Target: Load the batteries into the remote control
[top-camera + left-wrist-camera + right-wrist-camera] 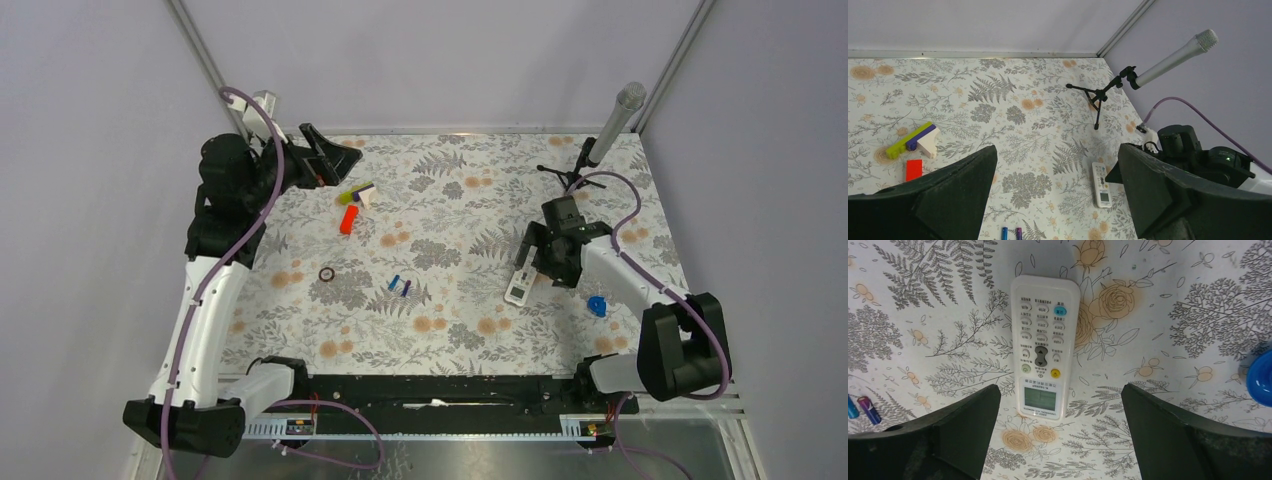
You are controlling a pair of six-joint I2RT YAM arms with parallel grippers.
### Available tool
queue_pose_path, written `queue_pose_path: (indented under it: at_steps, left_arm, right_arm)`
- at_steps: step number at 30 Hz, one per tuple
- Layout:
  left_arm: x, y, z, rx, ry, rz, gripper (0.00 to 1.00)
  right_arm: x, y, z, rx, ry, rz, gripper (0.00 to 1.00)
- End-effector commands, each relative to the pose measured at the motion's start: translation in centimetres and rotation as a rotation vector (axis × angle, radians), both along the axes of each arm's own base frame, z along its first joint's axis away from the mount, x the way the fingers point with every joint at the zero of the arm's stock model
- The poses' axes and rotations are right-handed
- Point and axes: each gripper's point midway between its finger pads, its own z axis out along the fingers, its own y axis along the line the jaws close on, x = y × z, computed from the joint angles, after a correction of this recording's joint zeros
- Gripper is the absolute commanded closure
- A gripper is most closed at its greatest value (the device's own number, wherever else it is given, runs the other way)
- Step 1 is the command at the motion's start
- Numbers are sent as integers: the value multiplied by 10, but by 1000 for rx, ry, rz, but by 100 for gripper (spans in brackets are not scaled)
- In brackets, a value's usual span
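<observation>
Directly beneath right gripper (1059, 392), jaws spread wide and empty: remote control (1044, 340) face up, battery recess hidden. Well off to gripper's left: batteries (869, 410) loose on table (1173, 315). Left gripper (1058, 150) likewise wide, holding nothing. Not loaded yet; left to do: flip remote, insert both

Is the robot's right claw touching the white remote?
Apart. In the right wrist view the remote lies flat between the right gripper's open fingers, with flowery tablecloth showing on both sides of it.
</observation>
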Motion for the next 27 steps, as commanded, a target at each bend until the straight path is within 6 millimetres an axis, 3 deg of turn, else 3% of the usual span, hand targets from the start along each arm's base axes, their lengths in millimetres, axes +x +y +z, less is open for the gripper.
queue_pose_path:
  at_steps: [1,7,12,19,23,27]
  left_arm:
    - [-4,5,19,9,-76,19,1]
    - [-16,2,23,29,-109,-19,1]
    - [-20,10,22,40,-129,26,1]
    - [-31,5,21,79,-143,-30,1]
    - [-34,5,16,98,-151,-36,1]
    - [-41,-5,4,116,-146,-123,1]
  right_arm:
    - [8,9,-10,-13,-38,-31,0]
    - [17,32,-24,62,-51,-33,0]
    - [18,23,-38,-16,7,-87,9]
    - [21,21,-49,-68,45,-125,20]
    - [21,22,-53,-78,63,-140,29]
    - [24,24,-52,-69,61,-147,51]
